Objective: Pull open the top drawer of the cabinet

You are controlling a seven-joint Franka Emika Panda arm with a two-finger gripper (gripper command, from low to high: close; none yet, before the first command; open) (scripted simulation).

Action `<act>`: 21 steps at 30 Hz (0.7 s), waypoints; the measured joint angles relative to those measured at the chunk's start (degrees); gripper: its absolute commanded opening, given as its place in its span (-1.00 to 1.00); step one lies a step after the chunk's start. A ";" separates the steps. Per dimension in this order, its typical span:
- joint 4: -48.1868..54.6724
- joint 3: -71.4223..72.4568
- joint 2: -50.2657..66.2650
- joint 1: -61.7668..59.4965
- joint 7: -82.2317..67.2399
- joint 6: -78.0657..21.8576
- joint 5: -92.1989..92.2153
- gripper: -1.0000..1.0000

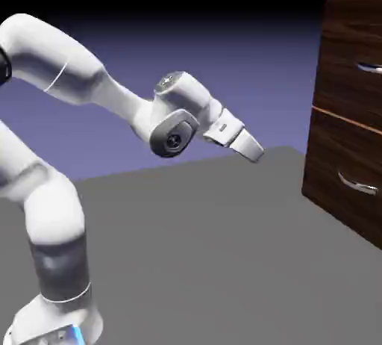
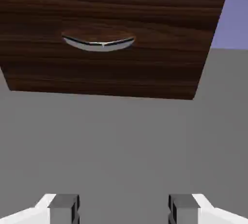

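Note:
The cabinet [image 1: 351, 30] is a tall dark wood-grain chest at the right edge of the exterior view. Its top drawer [image 1: 349, 82] is the upper panel, with a slim silver handle [image 1: 369, 68] partly cut off by the frame edge. My gripper [image 1: 256, 154] hangs in the air well left of the cabinet, tilted down toward it and touching nothing. In the hand view my gripper [image 2: 123, 211] is open, the grey fingertips [image 2: 63, 209] wide apart with only table between them. That view holds the cabinet's lower panel [image 2: 111, 14], its bottom edge meeting the table.
Below a thin light seam sits the lower drawer [image 1: 339, 164] with its own silver handle [image 1: 357, 185], also seen as the curved handle [image 2: 99, 43]. The grey table [image 1: 209, 261] stretches between the arm's base and the cabinet.

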 measured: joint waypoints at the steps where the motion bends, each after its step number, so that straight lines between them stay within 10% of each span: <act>1: 1.16 2.04 -0.10 -2.08 1.29 0.33 0.11 0.00; 21: 24.33 42.79 -2.17 -43.61 27.17 6.95 2.22 0.00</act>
